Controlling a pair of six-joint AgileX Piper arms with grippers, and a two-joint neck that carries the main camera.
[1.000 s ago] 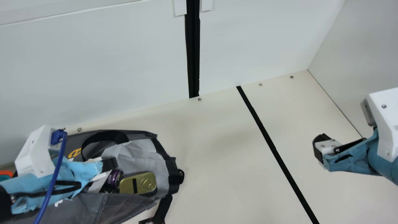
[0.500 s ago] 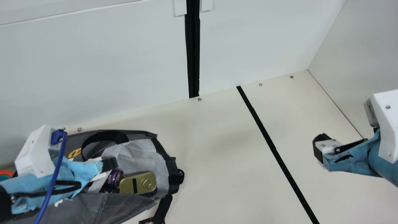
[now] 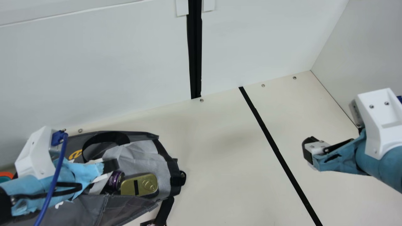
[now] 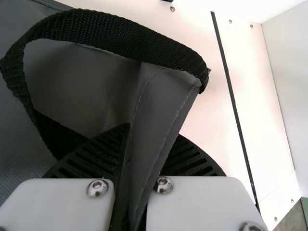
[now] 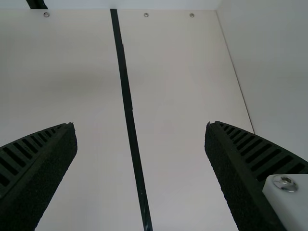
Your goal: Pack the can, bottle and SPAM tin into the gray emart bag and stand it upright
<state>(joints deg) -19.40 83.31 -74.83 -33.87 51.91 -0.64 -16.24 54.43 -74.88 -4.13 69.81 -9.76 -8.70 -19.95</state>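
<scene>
From where I stand, in the main view, the left tool (image 3: pixel 111 164) is at the near left, over the gray bag (image 3: pixel 138 153), which lies on its side on the surface (image 3: pixel 216 163); the can (image 3: pixel 116 180) and SPAM tin (image 3: pixel 139 185) sit inside, side by side; the right tool (image 3: pixel 307 151) hangs right of the black strip (image 3: pixel 274 144). In the left wrist view, the left tool (image 4: pixel 151 132) is pinched onto the bag's stitched edge (image 4: pixel 156 118), beside a black strap (image 4: pixel 120 38); in the right wrist view, the right tool (image 5: pixel 140 127) is spread wide, holding nothing.
</scene>
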